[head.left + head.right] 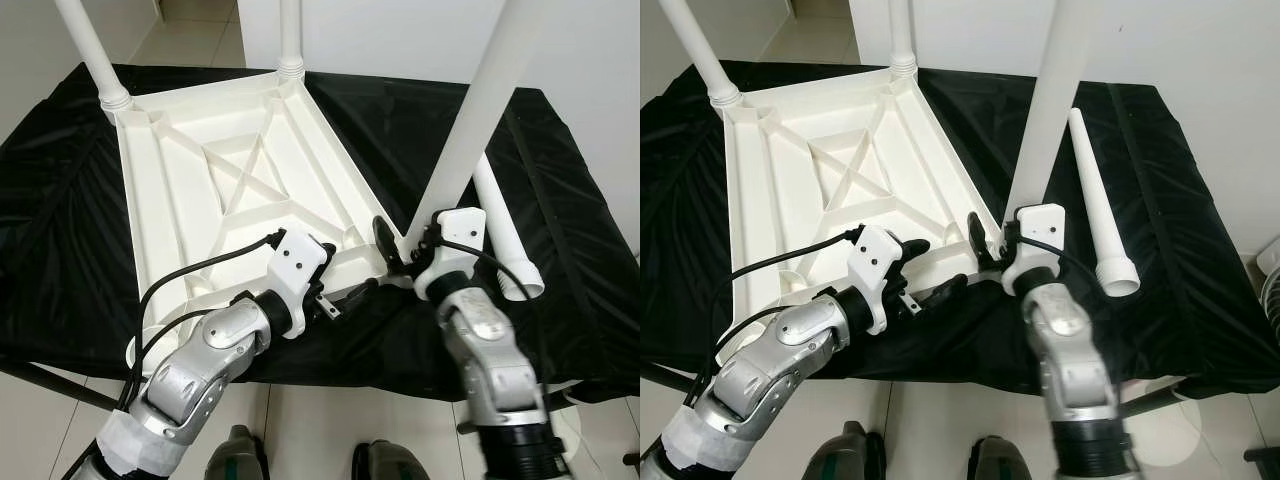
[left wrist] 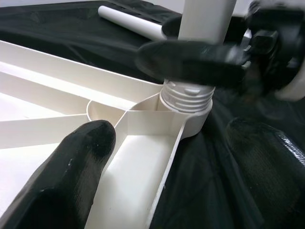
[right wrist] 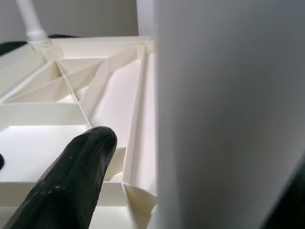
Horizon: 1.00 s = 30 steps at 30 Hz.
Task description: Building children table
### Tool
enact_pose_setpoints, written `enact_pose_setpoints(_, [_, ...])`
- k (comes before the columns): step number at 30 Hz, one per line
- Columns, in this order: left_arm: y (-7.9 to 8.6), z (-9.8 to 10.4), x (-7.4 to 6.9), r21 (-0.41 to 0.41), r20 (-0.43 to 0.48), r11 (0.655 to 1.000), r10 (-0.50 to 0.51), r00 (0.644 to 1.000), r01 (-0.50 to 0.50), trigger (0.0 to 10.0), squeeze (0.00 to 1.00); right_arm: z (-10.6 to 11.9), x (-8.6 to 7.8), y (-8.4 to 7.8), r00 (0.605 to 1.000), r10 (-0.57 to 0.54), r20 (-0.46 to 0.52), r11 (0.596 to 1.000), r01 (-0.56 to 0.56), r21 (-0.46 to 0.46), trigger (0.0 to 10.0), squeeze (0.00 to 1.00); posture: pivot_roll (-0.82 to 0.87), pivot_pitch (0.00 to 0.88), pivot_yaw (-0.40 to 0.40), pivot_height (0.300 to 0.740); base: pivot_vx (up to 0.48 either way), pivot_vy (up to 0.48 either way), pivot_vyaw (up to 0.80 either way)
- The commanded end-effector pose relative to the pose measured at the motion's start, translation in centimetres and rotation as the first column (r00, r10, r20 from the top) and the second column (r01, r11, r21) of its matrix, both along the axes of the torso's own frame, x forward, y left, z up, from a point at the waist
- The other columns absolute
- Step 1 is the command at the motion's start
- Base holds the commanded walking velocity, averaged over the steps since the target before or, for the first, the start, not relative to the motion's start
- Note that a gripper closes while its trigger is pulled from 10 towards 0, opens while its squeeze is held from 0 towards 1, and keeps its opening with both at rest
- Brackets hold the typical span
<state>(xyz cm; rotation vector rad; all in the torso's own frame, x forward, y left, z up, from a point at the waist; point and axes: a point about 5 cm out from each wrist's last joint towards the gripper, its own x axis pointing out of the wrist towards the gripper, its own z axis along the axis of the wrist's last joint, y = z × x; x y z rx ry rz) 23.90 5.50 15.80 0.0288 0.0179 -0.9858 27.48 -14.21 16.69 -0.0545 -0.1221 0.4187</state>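
Looking down from the head camera, you have the white tabletop lying upside down on a black cloth, ribbed underside up. Two legs stand in its far corners: far-left leg and far-right leg.

A third leg stands tilted at the near-right corner, its base at the corner socket. Left wrist view shows the threaded end sitting in that socket with several thread turns visible above the rim.

Your right gripper is open around the base of this third leg; one black finger crosses the leg just above the threads, and the right wrist view has the leg close beside a fingertip.

Your left gripper is at the near edge of the tabletop, just left of that corner. Its fingers are spread apart and hold nothing; one finger rests over the tabletop's ribs, the other over the cloth outside the rim.

A fourth leg lies loose on the cloth to the right of the tabletop, wide end toward you.
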Motion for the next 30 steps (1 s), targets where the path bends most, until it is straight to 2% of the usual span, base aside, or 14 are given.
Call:
enact_pose_setpoints(1, [-0.3,0.0,-0.6,0.001,-0.008,0.996,-0.092,0.996,0.092,10.0,0.00,0.0,0.1,0.1,0.998,0.065,0.002,0.998,-0.065,-0.013,10.0,0.00,-0.02,0.062,0.010,0.740,0.000,0.000,0.00])
enact_pose_setpoints(2, [-0.3,0.0,-0.6,0.001,-0.008,0.996,-0.092,0.996,0.092,10.0,0.00,0.0,0.1,0.1,0.998,0.065,0.002,0.998,-0.065,-0.013,10.0,0.00,-0.02,0.062,0.010,0.740,0.000,0.000,0.00])
enact_pose_setpoints(5, [-0.3,0.0,-0.7,0.001,-0.015,0.995,-0.102,0.995,0.102,10.0,0.00,-0.4,0.5,-0.6,0.987,0.162,-0.014,0.985,-0.163,-0.064,10.0,0.00,-0.02,0.069,0.026,0.740,0.000,0.000,0.00])
enact_pose_setpoints(9, [-0.3,0.0,-0.7,0.001,-0.017,0.994,-0.107,0.994,0.107,10.0,0.00,-0.5,0.6,-0.8,0.982,0.186,-0.023,0.979,-0.188,-0.076,10.0,0.00,-0.02,0.069,0.026,0.740,0.000,0.000,0.00])
enact_pose_setpoints(13, [-0.4,0.2,-0.8,0.002,-0.026,0.991,-0.131,0.991,0.131,10.0,0.00,-1.9,1.1,-1.7,0.961,0.264,-0.087,0.950,-0.274,-0.148,10.0,0.00,-0.02,0.085,0.050,0.740,0.000,0.000,0.00])
enact_pose_setpoints(18, [-0.4,0.3,-0.9,0.004,-0.032,0.990,-0.144,0.989,0.144,10.0,0.00,-2.4,1.3,-2.3,0.956,0.274,-0.106,0.941,-0.289,-0.175,10.0,0.00,-0.01,0.093,0.049,0.740,0.000,0.000,0.00])
enact_pose_setpoints(19, [-0.4,0.3,-0.9,0.004,-0.034,0.989,-0.148,0.988,0.148,10.0,0.00,-2.7,1.3,-2.4,0.950,0.287,-0.120,0.937,-0.304,-0.170,8.0,0.00,-0.02,0.091,0.064,0.740,0.000,0.000,0.00])
enact_pose_setpoints(20, [-0.4,0.3,-0.9,0.004,-0.034,0.989,-0.148,0.988,0.148,10.0,0.00,-2.7,1.3,-2.4,0.950,0.287,-0.120,0.937,-0.304,-0.170,8.0,0.00,-0.02,0.091,0.064,0.740,0.000,0.000,0.00])
enact_pose_setpoints(21, [-0.4,0.3,-0.9,0.004,-0.035,0.989,-0.150,0.988,0.150,10.0,0.00,-2.9,1.2,-2.5,0.946,0.296,-0.133,0.934,-0.316,-0.169,2.4,0.00,-0.02,0.091,0.064,0.740,0.000,0.000,0.00])
enact_pose_setpoints(22, [-0.6,0.3,-1.0,0.004,-0.036,0.988,-0.153,0.988,0.154,10.0,0.00,-3.1,1.1,-2.7,0.942,0.308,-0.137,0.929,-0.328,-0.172,0.0,0.00,-0.01,0.098,0.055,0.740,0.000,0.000,0.00])
enact_pose_setpoints(26, [-0.6,0.5,-1.0,0.002,-0.036,0.988,-0.155,0.987,0.155,10.0,0.00,-3.0,0.8,-2.6,0.940,0.319,-0.124,0.928,-0.336,-0.162,0.0,0.00,-0.03,0.102,0.058,0.740,0.000,0.000,0.00])
enact_pose_setpoints(30, [-0.6,0.5,-1.2,-0.008,-0.043,0.988,-0.154,0.987,0.154,10.0,0.00,-2.6,0.2,-1.8,0.950,0.301,-0.087,0.946,-0.309,-0.100,0.0,0.00,-0.05,0.099,0.070,0.740,0.000,0.000,0.00])
